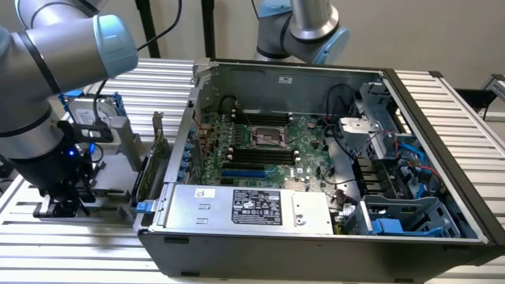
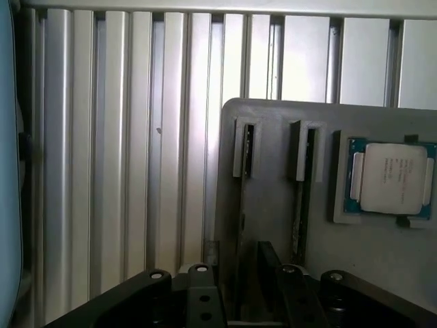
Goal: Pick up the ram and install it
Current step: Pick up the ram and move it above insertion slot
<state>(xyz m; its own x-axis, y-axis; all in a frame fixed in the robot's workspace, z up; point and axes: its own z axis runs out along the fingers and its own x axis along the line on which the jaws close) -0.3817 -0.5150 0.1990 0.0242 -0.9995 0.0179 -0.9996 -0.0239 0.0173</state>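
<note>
The gripper (image 2: 242,270) is hanging low over a grey holder (image 2: 270,198) that is sitting on the slatted tabletop (image 2: 123,171), outside the open computer case (image 1: 316,263) and toward the exterior view's left of it. The ram (image 2: 242,198) is standing on edge in a slot of that holder, showing as a thin dark strip. Its long axis is running straight away from the gripper body, in line with the tabletop slats. The jaws are standing released, one on each side of the stick's near end, and a sliver of grey holder is showing between the stick and the dark finger (image 2: 269,273), so nothing is being gripped. A second stick (image 2: 301,198) is standing parallel in the neighbouring slot, and that dark finger is sitting in the gap between the two. A processor chip (image 2: 390,179) is lying flat in a recess on the far side of the second stick. Judging from this, the closing direction is crossing the ram's thin width, squarely against its flat faces, while the neighbouring stick is leaving little room for sideways drift. The black memory slots (image 1: 261,155) on the motherboard (image 1: 236,133) are lying inside the case, well apart from the gripper
</note>
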